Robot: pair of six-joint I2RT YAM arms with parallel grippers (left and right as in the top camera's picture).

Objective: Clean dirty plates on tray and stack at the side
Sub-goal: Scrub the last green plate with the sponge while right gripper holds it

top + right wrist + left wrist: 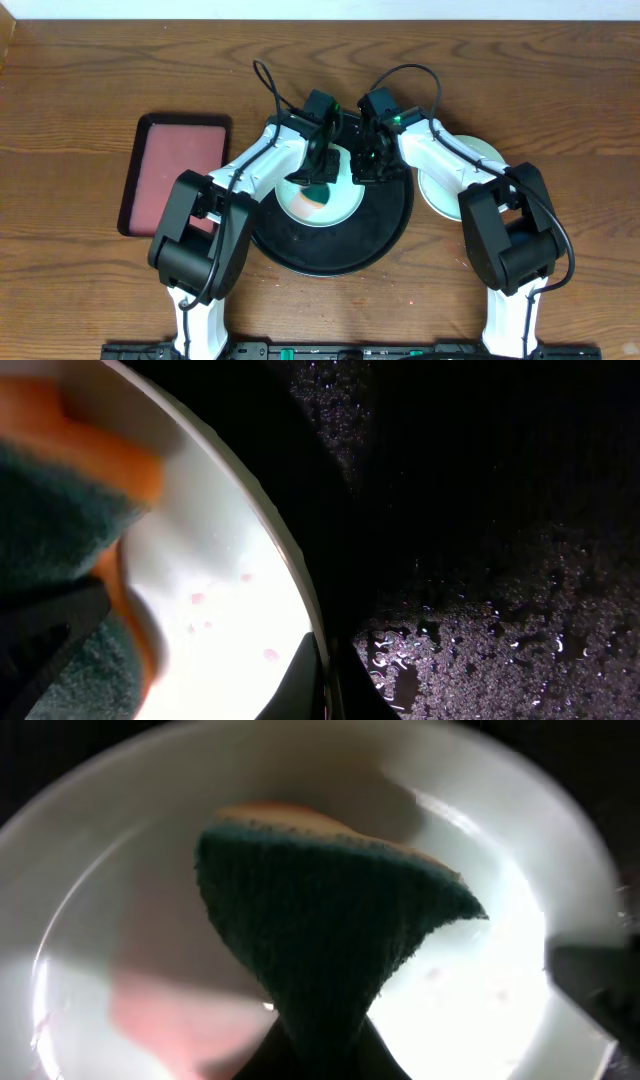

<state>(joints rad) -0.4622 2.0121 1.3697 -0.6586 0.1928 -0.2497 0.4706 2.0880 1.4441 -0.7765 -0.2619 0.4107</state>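
Observation:
A light mint plate (338, 208) lies on the black tray (380, 235), with a red-orange smear (160, 1010) on its surface. My left gripper (322, 176) is shut on a sponge (330, 910), green face with an orange edge, and the sponge hangs over the plate's middle (480, 990). My right gripper (373, 168) is shut on the plate's right rim (300, 595), one finger (295, 690) inside the rim and one outside. The sponge (60, 510) also fills the left of the right wrist view. Small pink specks dot the plate (225, 610).
Pale plates (445, 192) lie on the table just right of the tray, partly under my right arm. A dark-red rectangular tray (175, 165) sits to the left. The black tray's floor (500, 610) is wet with droplets.

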